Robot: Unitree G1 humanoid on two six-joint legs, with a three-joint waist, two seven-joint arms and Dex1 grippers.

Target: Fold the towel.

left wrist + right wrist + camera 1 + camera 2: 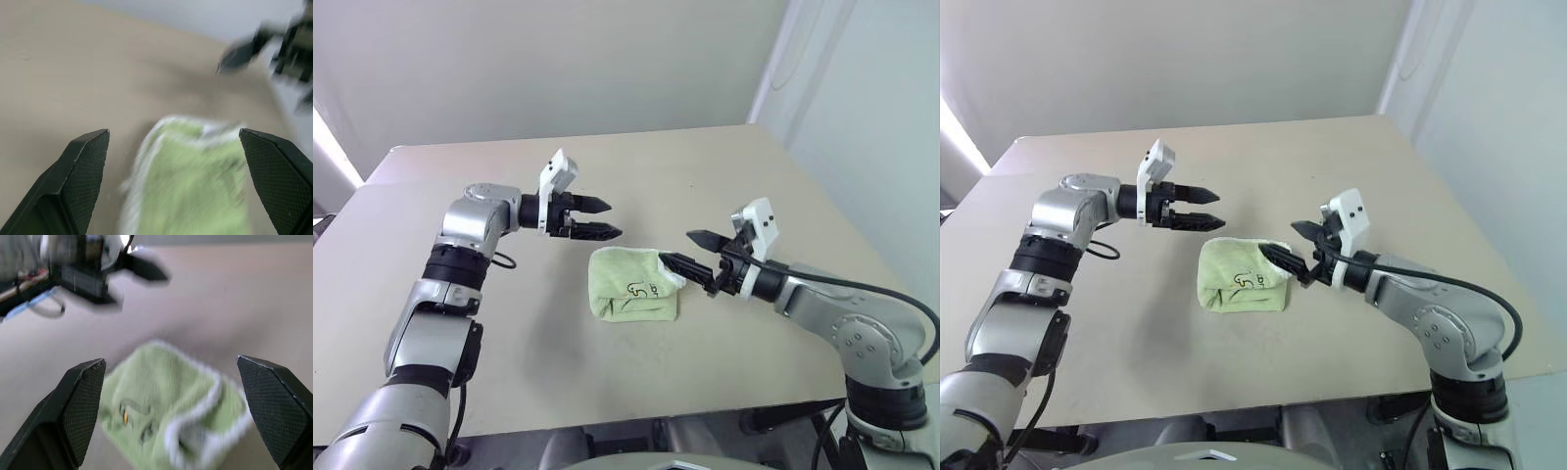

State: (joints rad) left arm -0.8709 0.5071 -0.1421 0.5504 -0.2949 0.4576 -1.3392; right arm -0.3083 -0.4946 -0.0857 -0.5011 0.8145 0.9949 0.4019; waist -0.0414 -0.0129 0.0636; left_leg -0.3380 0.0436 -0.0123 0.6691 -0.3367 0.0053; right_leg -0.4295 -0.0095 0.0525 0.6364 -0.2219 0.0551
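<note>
Left eye view: folded towel (631,284) on table (705,176), between both claws. Left gripper (599,219) released, just above-left of it. Right gripper (690,251) released, empty, at towel's right edge.

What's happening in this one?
A two-armed robot is folding a towel on a beige table. The towel lies folded into a small bundle. The left gripper hangs open above its far left side; the right gripper is open at its right edge. Neither holds it.
</note>
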